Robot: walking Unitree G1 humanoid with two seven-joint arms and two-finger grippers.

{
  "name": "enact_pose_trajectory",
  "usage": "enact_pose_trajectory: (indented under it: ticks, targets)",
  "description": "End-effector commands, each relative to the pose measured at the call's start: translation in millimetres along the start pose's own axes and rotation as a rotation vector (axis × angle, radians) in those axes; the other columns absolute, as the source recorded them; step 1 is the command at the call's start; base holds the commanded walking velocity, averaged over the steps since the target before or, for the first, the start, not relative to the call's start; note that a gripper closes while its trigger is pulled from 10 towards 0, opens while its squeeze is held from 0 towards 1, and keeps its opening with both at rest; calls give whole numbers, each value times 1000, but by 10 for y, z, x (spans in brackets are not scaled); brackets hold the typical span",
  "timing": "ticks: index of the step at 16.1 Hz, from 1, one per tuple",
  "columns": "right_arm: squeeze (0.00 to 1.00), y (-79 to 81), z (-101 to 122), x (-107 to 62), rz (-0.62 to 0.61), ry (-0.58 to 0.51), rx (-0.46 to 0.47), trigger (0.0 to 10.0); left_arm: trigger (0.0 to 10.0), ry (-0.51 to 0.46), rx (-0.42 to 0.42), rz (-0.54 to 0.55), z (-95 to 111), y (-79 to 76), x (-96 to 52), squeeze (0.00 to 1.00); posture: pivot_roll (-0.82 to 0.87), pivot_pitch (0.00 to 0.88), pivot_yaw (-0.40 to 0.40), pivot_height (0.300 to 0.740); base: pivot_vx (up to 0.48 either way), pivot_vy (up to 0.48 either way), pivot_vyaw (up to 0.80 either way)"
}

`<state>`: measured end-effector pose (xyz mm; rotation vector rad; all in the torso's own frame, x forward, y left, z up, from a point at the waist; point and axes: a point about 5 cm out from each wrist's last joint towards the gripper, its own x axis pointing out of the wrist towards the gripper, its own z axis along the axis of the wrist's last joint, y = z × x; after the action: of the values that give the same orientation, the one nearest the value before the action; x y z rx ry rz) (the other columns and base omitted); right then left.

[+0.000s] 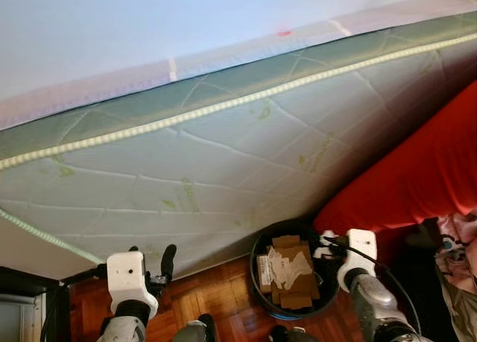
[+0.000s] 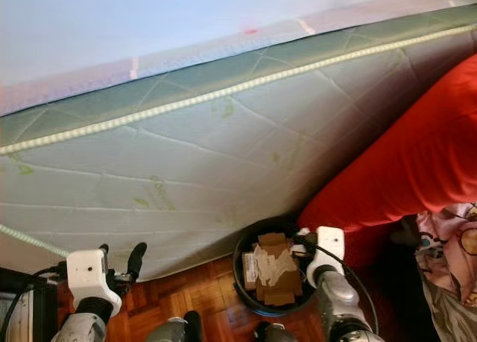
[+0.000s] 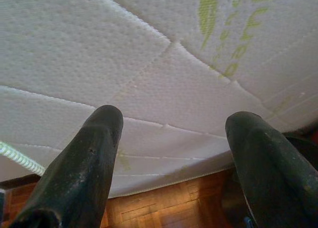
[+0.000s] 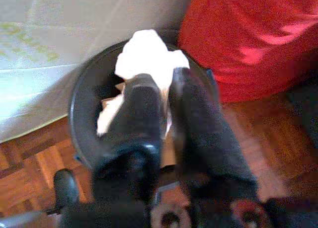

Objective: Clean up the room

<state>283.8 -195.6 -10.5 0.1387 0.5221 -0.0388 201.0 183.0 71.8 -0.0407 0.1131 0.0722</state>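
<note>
Black round bin [image 1: 262,281], standing on the parquet floor [image 1: 216,297] just beside the lower edge of a tilted mattress [image 1: 223,156] and touching a red cushion-like mass [image 1: 417,178] on the robot's right. Contents: flattened brown cardboard pieces [image 1: 294,286] with a crumpled white paper [image 1: 289,267] lying on top. Right pincer [image 4: 166,91]: held directly over the bin, its two black fingers [image 4: 141,104] clenched close together on a wad of white tissue [image 4: 146,54], which sticks out past the fingertips above the bin's opening. Left pincer [image 3: 174,133]: released, fingers [image 3: 92,148] spread wide apart with nothing between them, raised near the mattress's lower edge over the floor. Mattress: white quilted cover with pale green leaf print, grey-green side band and light braided piping, leaning across most of the scene against a pale wall [image 1: 149,21]. Patterned pink fabric [image 1: 458,245] at the far right, below the red mass. Dark furniture edge [image 1: 30,282] at the lower left corner.
</note>
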Motion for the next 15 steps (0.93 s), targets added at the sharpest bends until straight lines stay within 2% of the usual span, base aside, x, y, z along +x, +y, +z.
enact_pose_trajectory:
  ticks: [1, 4, 6, 7, 8, 9, 12, 13, 14, 15]
  targets:
    - [973, 5, -112, -28, 11, 44, 22, 10000, 10000, 27, 20, 13, -37, 25, -49, 0, 151, 291, -7, 740, 0, 0, 0]
    - [965, 41, -128, -27, 45, 57, 9, 10000, 10000, 35, 19, 15, -43, 22, -60, 0, 151, 292, -7, 740, 0, 0, 0]
    - [1000, 40, -144, -32, 44, 63, 4, 10000, 10000, 37, 19, 16, -42, 24, -59, 0, 150, 292, -8, 740, 0, 0, 0]
    - [973, 15, -165, -42, 33, 70, 1, 10000, 10000, 38, 19, 17, -48, 25, -53, 0, 151, 291, -9, 740, 0, 0, 0]
    - [141, -9, -173, -48, 27, 72, -1, 10000, 10000, 43, 19, 18, -63, 30, -42, 0, 147, 281, -12, 740, 0, 0, 0]
    - [0, -38, -168, -54, 18, 66, 2, 10000, 10000, 50, 17, 22, -88, 40, -34, 0, 146, 271, -15, 740, 0, 0, 0]
    - [0, -121, -157, -80, -18, 27, -2, 10000, 10000, 109, 27, 50, -302, 143, 14, 0, 117, 185, -19, 740, 0, 0, 0]
    - [0, -128, -148, -82, -19, 17, -8, 10000, 10000, 111, 27, 51, -312, 151, 30, 0, 117, 185, -19, 740, 0, 0, 0]
    - [0, -134, -101, -82, -19, -27, 0, 10000, 10000, 95, 24, 50, -295, 165, 111, 0, 89, 110, -13, 740, 0, 0, 0]
    - [0, -107, -58, -93, 21, -83, -33, 10000, 10000, 79, 26, 41, -266, 164, 172, 0, 78, 76, -8, 740, 0, 0, 0]
